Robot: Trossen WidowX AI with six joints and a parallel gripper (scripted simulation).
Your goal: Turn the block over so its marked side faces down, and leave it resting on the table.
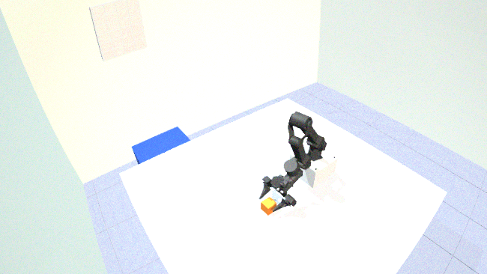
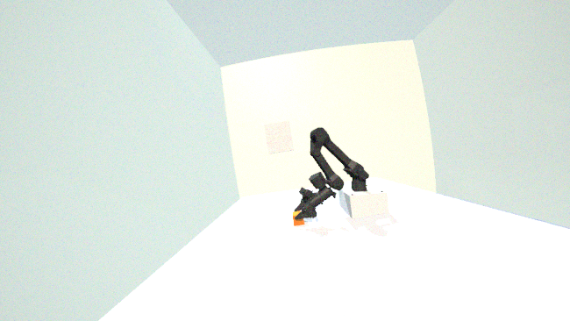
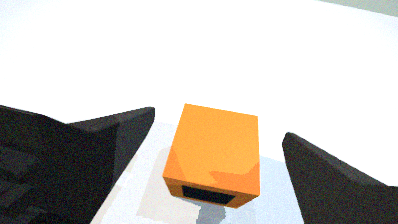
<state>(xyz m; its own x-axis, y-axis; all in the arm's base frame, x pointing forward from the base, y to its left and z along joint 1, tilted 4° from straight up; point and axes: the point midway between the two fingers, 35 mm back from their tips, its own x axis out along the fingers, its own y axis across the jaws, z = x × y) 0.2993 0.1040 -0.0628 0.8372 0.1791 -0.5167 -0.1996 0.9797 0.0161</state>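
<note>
Top: orange block (image 1: 267, 206) on counter (image 1: 210, 232), just beside jaws
Exterior: block low under gripper (image 2: 302, 213)
Wrist: jaws wide, holding nothing; dark mark on near side face. Looks rigid, light; grip plain opposite faces

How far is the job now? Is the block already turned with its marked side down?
Not yet. The gripper is open and holds nothing; the orange block rests on the table between the fingers, apart from both. In the wrist view its dark mark sits on the side face nearest the camera, not underneath. Left: tip the block once more so the mark faces down, then withdraw.
</note>
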